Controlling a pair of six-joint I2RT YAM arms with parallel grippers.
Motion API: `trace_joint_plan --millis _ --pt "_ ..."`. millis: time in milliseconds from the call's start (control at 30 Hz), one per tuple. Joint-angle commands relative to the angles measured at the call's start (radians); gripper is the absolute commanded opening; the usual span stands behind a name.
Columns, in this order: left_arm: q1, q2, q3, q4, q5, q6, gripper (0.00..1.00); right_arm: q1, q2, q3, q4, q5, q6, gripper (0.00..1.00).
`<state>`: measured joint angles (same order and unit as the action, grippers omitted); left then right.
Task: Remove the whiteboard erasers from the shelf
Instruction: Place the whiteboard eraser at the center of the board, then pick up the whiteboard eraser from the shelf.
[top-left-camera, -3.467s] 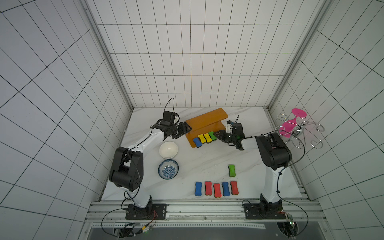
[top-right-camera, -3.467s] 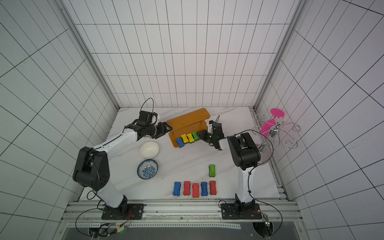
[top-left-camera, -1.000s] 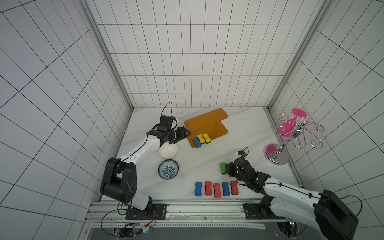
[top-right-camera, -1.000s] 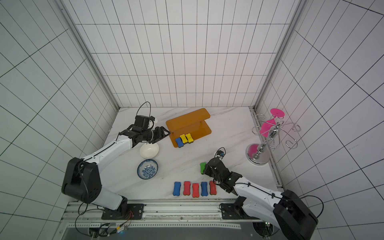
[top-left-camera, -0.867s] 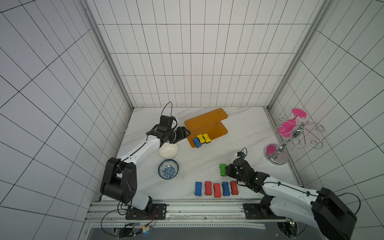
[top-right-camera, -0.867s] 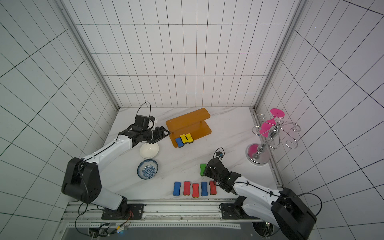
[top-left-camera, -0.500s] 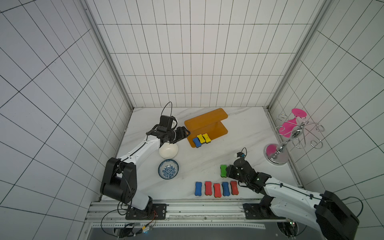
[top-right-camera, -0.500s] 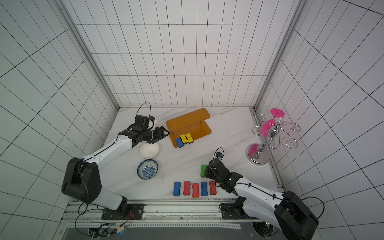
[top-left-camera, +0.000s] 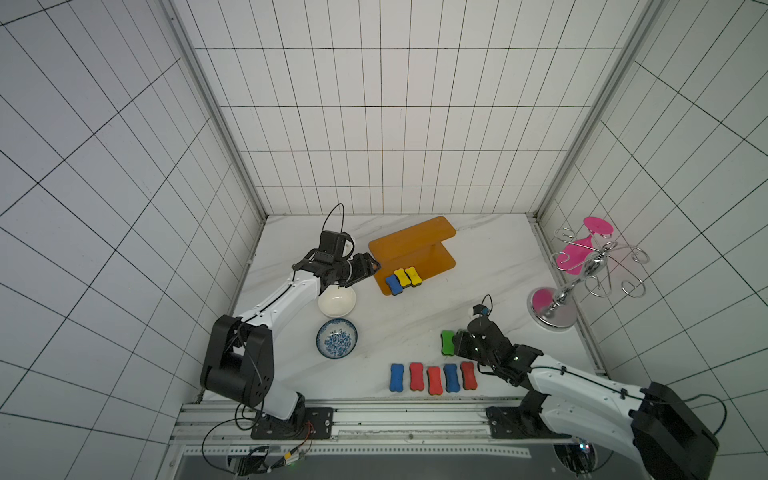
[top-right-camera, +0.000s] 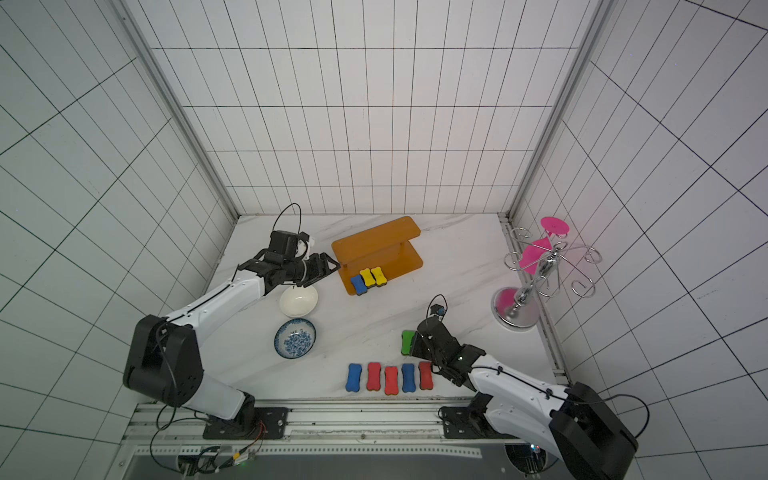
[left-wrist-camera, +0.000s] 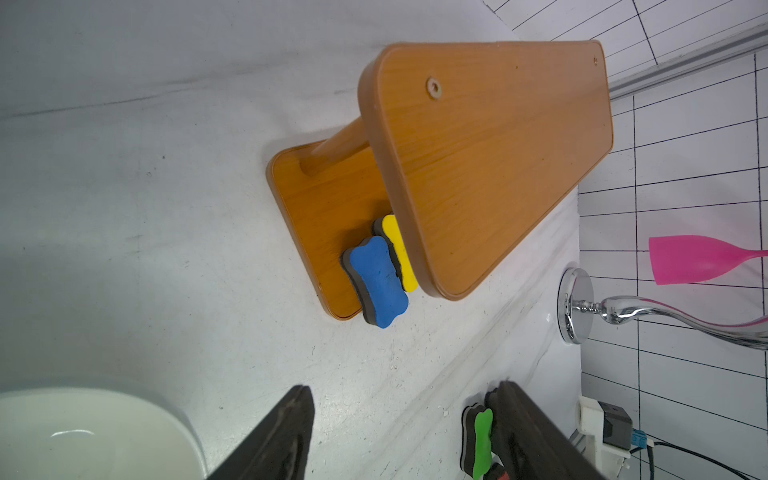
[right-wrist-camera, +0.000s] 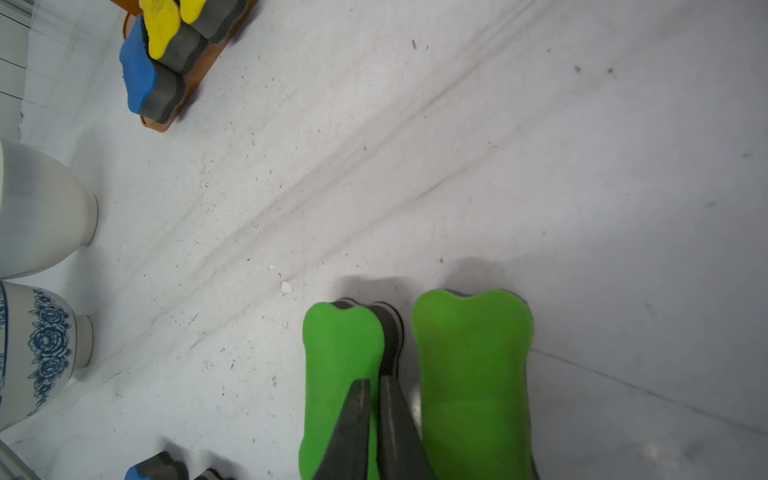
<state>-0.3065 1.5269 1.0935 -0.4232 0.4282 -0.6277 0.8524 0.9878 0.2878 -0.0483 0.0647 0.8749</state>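
The orange shelf (top-left-camera: 415, 245) (top-right-camera: 374, 241) stands at the back. On its lower board lie a blue eraser (top-left-camera: 392, 284) (left-wrist-camera: 378, 282) and two yellow erasers (top-left-camera: 402, 277) (top-left-camera: 412, 276). My left gripper (top-left-camera: 372, 266) (left-wrist-camera: 407, 436) hovers open off the shelf's left end. Near the front, my right gripper (top-left-camera: 457, 347) (right-wrist-camera: 374, 382) is shut on a green eraser (right-wrist-camera: 336, 365) (top-left-camera: 446, 343) that sits tilted beside a second green eraser (right-wrist-camera: 473, 374). Several blue and red erasers (top-left-camera: 434, 380) form a row at the front edge.
A white bowl (top-left-camera: 337, 301) sits just below my left gripper, and a blue-patterned bowl (top-left-camera: 336, 343) stands in front of it. A chrome wire rack with pink discs (top-left-camera: 590, 266) stands at the right wall.
My right arm carried the green eraser from the shelf to the front and in the last second lowered it beside the other green one. The left arm has drawn back a little.
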Motion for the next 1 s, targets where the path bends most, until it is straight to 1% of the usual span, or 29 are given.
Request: trace_joint_plan --millis 0,67,133,200,267,300,367,433,500,567,700,800,967 --pt "-0.002 -0.017 0.009 0.018 -0.018 0.011 0.73 0.001 -0.037 0.057 -0.068 0.015 -0.054 0.15" --pt "-0.003 -0.014 0.012 0.028 -0.025 0.001 0.73 0.000 -0.040 0.076 -0.049 0.011 -0.083 0.18" --pt "-0.010 -0.022 -0.009 0.057 -0.059 -0.015 0.74 -0.002 -0.016 0.105 0.011 0.009 -0.120 0.22" --pt "-0.020 -0.020 -0.029 0.092 -0.073 -0.025 0.74 -0.009 0.053 0.169 0.088 -0.023 -0.180 0.25" --pt "-0.023 -0.008 -0.019 0.093 -0.087 -0.029 0.74 -0.026 0.151 0.232 0.140 -0.042 -0.227 0.26" --pt "-0.023 -0.002 -0.012 0.096 -0.094 -0.034 0.74 -0.052 0.206 0.254 0.201 -0.076 -0.241 0.26" --pt "-0.023 0.009 0.001 0.108 -0.098 -0.045 0.74 -0.131 0.339 0.284 0.355 -0.212 -0.241 0.25" --pt "-0.026 0.027 0.022 0.113 -0.096 -0.051 0.73 -0.194 0.455 0.324 0.488 -0.314 -0.220 0.25" --pt "-0.031 0.057 0.059 0.099 -0.097 -0.036 0.70 -0.223 0.557 0.374 0.593 -0.361 -0.219 0.26" --pt "-0.035 0.089 0.092 0.071 -0.115 -0.019 0.69 -0.241 0.631 0.422 0.622 -0.379 -0.223 0.27" --pt "-0.033 0.143 0.152 0.023 -0.128 0.009 0.67 -0.304 0.782 0.476 0.763 -0.448 -0.166 0.31" --pt "-0.030 0.169 0.186 0.005 -0.135 0.021 0.66 -0.337 0.857 0.533 0.783 -0.482 -0.153 0.32" --pt "-0.028 0.217 0.229 -0.003 -0.133 0.014 0.62 -0.354 0.935 0.605 0.760 -0.511 -0.167 0.34"
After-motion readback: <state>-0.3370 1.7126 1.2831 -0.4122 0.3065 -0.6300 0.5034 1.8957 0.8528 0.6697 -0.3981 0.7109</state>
